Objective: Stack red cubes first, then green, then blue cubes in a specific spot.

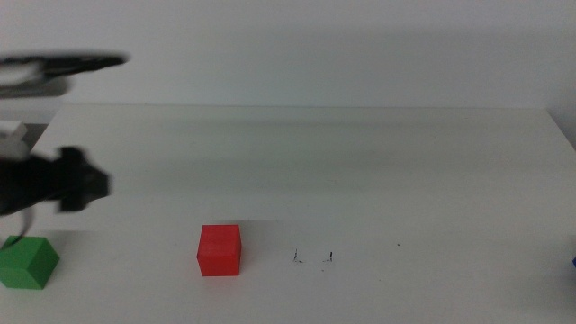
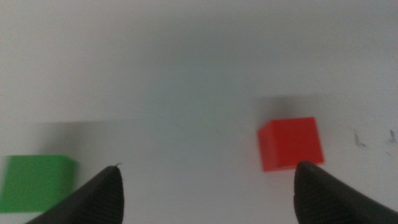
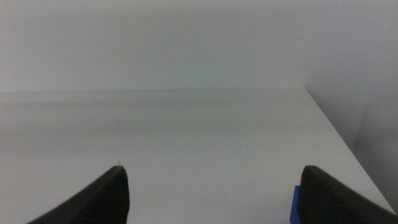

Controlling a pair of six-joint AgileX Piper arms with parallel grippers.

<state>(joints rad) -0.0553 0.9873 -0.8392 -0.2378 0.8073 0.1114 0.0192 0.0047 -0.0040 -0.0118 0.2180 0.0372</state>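
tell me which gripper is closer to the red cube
Left. The left gripper hangs open over the table with the red cube just ahead of one jaw. The right gripper, also open, waits at the table's front right, by the blue cube.

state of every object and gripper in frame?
red cube: on table, left of the marks, untouched
green cube: on table, far left, untouched
blue cube: only an edge visible, far right
marked spot: bare
left gripper: open, empty, above table
right gripper: open, empty
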